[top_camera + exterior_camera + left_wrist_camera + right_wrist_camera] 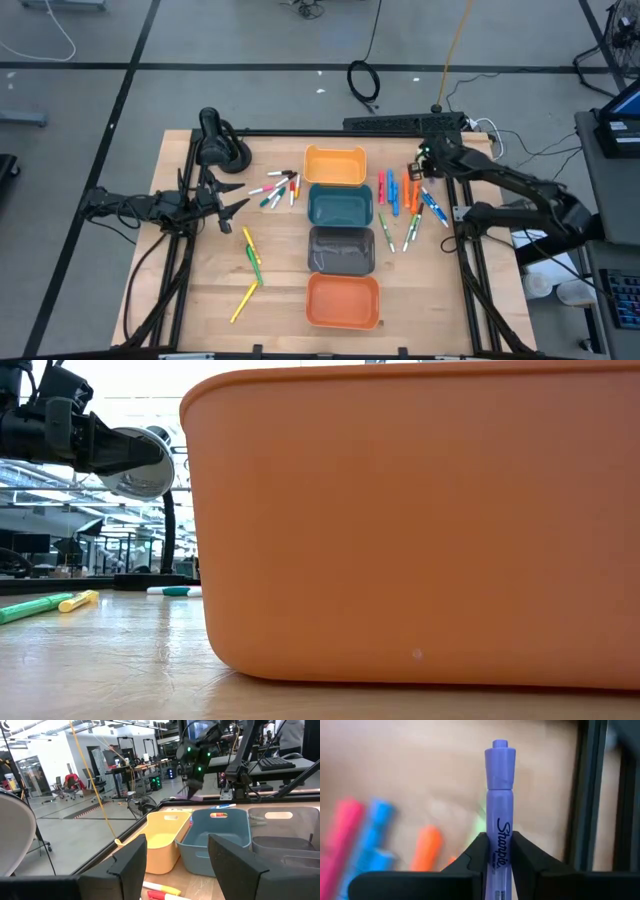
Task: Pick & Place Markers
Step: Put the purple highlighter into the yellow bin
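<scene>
Progress: bins seen empty, markers left on table | right gripper clamped on purple marker | left gripper held wide, nothing gripped

Pale wood table — smooth plastic orange bin, purple marker.

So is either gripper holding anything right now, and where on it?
The right gripper clamps a purple marker around its barrel, capped end sticking out past the fingers. The left gripper is open and empty.
</scene>
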Available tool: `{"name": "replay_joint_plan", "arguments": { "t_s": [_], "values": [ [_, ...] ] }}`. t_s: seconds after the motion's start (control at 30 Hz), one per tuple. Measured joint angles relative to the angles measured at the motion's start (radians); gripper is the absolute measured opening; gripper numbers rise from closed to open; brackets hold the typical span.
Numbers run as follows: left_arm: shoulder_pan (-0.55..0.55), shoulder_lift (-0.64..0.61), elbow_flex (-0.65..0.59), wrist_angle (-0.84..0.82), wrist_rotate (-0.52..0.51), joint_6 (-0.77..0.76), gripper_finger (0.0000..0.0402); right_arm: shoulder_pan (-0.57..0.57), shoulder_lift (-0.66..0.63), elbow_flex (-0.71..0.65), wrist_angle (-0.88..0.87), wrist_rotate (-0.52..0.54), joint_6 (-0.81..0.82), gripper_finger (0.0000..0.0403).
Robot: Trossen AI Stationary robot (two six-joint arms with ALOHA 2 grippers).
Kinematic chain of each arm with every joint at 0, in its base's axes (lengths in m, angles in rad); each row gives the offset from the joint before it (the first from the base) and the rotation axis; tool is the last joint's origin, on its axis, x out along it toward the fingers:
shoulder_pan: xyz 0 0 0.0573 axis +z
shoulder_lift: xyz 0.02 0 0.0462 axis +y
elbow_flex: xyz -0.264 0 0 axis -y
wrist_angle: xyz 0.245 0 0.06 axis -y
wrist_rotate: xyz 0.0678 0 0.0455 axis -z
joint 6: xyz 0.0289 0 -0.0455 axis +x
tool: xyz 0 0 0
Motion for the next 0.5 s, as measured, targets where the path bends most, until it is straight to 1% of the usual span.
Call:
{"name": "replay_joint_plan", "arguments": {
  "t_s": [0.07, 0.2, 0.33, 0.5],
  "values": [
    [0.0, 0.0, 0.0, 0.0, 0.0, 0.0, 0.0214, 0.02, -0.047, 0.0, 0.048, -0.009, -0.026, 0.0046],
    [0.0, 0.0, 0.0, 0.0, 0.0, 0.0, 0.0214, 0.068, -0.102, 0.001, 0.209, -0.108, -0.081, 0.0049],
    [0.0, 0.0, 0.0, 0.0, 0.0, 0.0, 0.0214, 0.142, -0.108, 0.002, 0.387, -0.23, -0.151, 0.0049],
    [0.0, 0.0, 0.0, 0.0, 0.0, 0.0, 0.0214, 0.247, -0.094, 0.002, 0.544, -0.377, -0.32, 0.0048]
  ]
}}
